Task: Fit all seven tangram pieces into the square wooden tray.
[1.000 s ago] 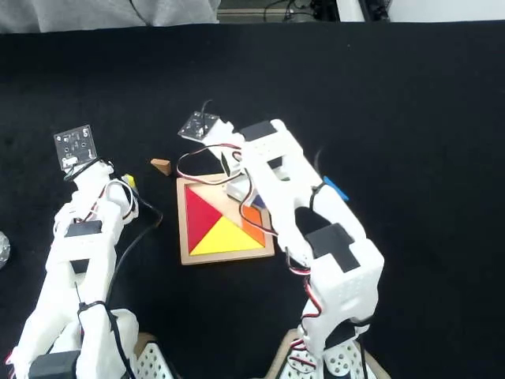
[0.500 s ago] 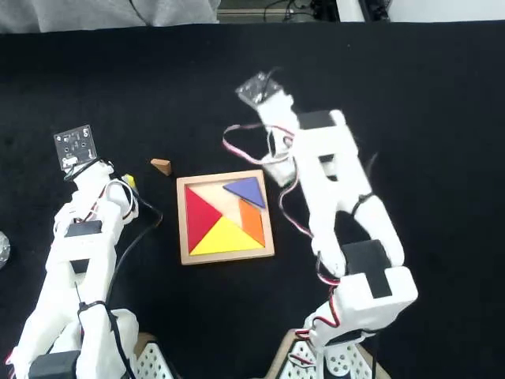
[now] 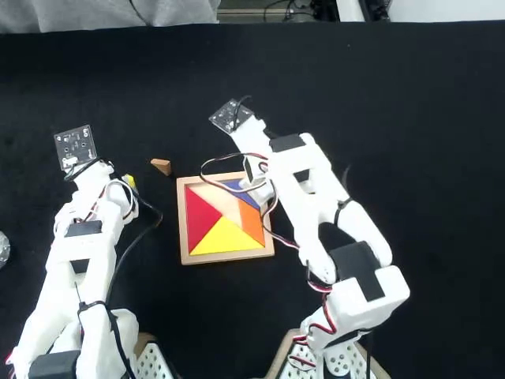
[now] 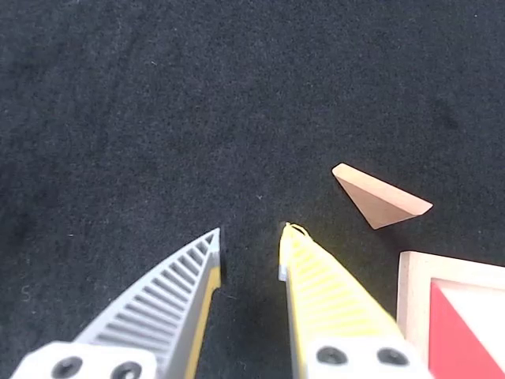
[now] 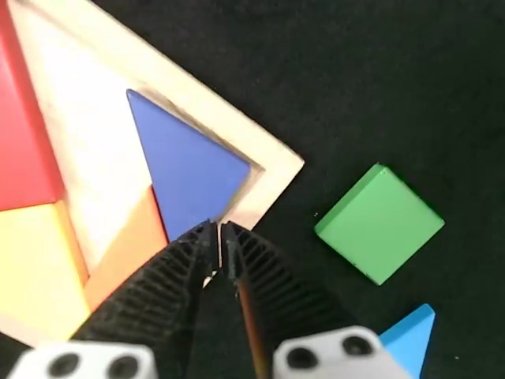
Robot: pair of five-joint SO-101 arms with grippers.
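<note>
Right jaws are pinched closed with nothing in them, sitting right over the blue triangle (image 5: pixel 185 170) at a corner of the tray (image 5: pixel 272 162). That triangle is in the tray beside the orange piece (image 5: pixel 126 245), though I honestly can't tell if it sits flat. The red piece (image 5: pixel 24 150) and yellow piece (image 5: pixel 31 268) are in too. The green square (image 5: pixel 379 223) and light blue triangle (image 5: pixel 410 335) lie outside on the surface (image 5: pixel 394 79). Left jaws are open and empty, near the plain wooden triangle (image 4: pixel 379 197).
</note>
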